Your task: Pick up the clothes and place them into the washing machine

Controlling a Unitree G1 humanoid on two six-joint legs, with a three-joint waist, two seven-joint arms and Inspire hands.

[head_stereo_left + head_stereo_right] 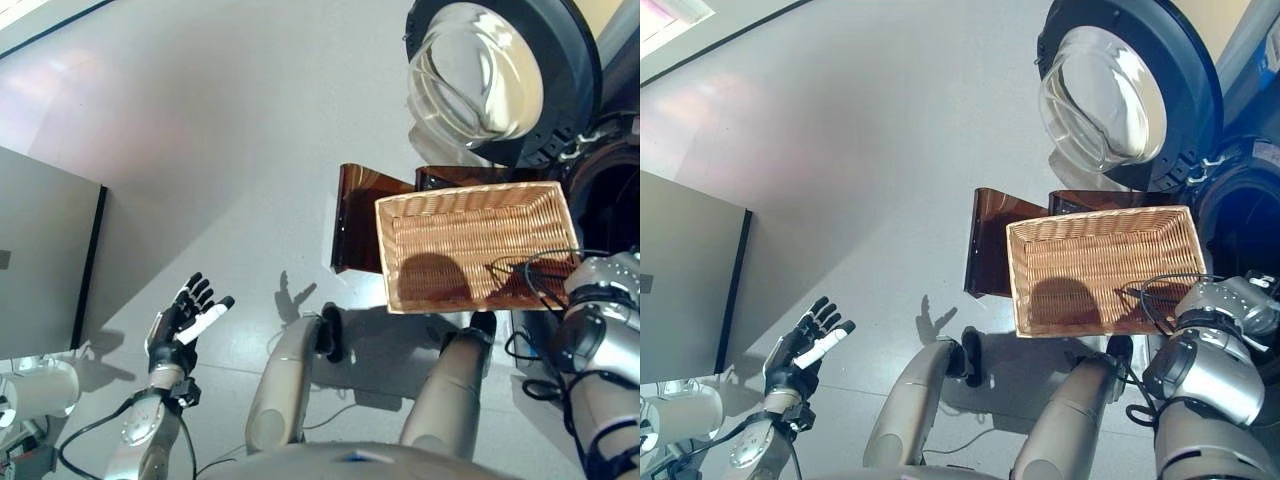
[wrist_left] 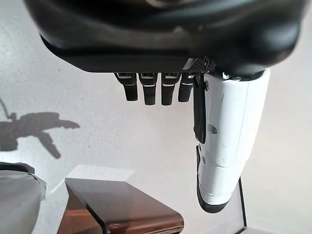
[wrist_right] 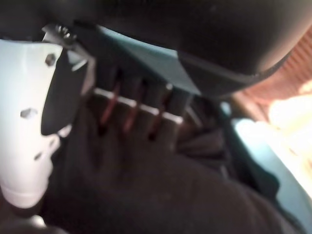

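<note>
Brown stand carried your empty basket (image 1: 478, 245) beside the washer door (image 1: 500, 70); left hand (image 1: 185, 320) hung released, right hand (image 3: 136, 122) pressed dark clothes (image 3: 161, 195), grip unclear.

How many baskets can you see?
1. The basket sits on a brown stand near the washing machine door. It looks empty. Others could be hidden out of view.

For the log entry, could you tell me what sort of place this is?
Probably a laundry area: a front-loading washing machine with its round glass door swung open, and an empty wicker basket on a brown stand beside it.
</note>
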